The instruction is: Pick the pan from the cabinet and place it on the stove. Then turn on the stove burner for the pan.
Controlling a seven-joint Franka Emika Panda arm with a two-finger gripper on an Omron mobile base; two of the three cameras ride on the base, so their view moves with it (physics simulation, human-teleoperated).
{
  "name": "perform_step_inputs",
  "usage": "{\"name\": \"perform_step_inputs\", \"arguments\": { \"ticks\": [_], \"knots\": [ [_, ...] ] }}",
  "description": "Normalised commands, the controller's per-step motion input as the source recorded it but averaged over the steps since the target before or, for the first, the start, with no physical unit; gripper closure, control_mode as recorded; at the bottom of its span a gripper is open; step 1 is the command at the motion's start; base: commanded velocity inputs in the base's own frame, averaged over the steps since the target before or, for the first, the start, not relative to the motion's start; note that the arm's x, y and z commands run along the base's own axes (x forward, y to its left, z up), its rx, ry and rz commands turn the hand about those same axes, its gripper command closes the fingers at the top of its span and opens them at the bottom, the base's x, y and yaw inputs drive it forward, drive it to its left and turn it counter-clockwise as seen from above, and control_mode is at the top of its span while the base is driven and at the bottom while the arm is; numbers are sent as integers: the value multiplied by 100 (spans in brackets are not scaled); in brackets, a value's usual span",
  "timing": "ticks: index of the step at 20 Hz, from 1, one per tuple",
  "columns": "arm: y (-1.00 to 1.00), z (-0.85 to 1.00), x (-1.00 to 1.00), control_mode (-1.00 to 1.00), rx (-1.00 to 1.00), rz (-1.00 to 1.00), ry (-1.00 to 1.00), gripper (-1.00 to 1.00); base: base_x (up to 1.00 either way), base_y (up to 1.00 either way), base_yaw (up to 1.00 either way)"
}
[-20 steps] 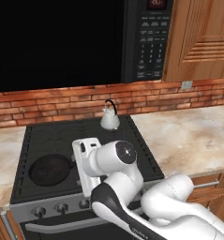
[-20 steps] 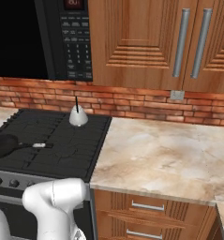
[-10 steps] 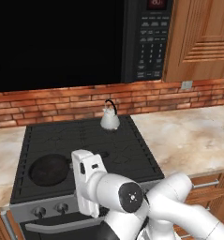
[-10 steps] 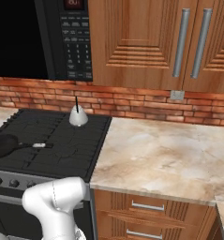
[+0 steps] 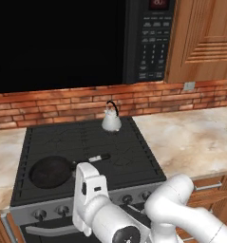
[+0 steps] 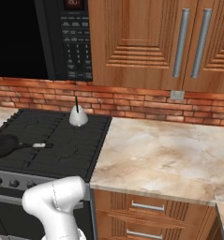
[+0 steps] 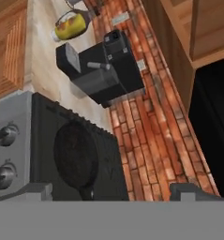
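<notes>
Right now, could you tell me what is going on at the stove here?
The pan already sits on the front left burner of the stove, with its handle pointing towards the middle of the cooktop. Nothing is holding it. The arm is bent low in front of the range, and the hand camera looks across the knobs and the pan. The jaws look empty; how far apart they are I cannot tell. A white kettle stands at the back of the cooktop. Turning on the burner looks like the step left.

The microwave (image 5: 150,40) keypad and red display are too blurred to read
</notes>
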Motion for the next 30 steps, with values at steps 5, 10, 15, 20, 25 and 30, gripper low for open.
{"name": "perform_step_inputs", "arguments": {
  "ticks": [5, 10, 15, 20, 25, 30],
  "knots": [
    [27, -8, 0, -100, -12, -11, -2, -100, 0, 0, 0],
    [19, 0, 0, -100, -34, -3, -2, -100, 0, 0, 0],
    [6, -2, 0, -100, -41, -2, 0, -100, 0, 0, 0],
    [19, -38, 0, -100, -41, 0, 0, -100, 0, 0, 0],
    [11, -47, -27, -100, -29, 2, -11, -100, 0, 0, 0],
    [1, -24, -30, -100, -20, 5, -17, -100, 0, 0, 0]
  ]
}}
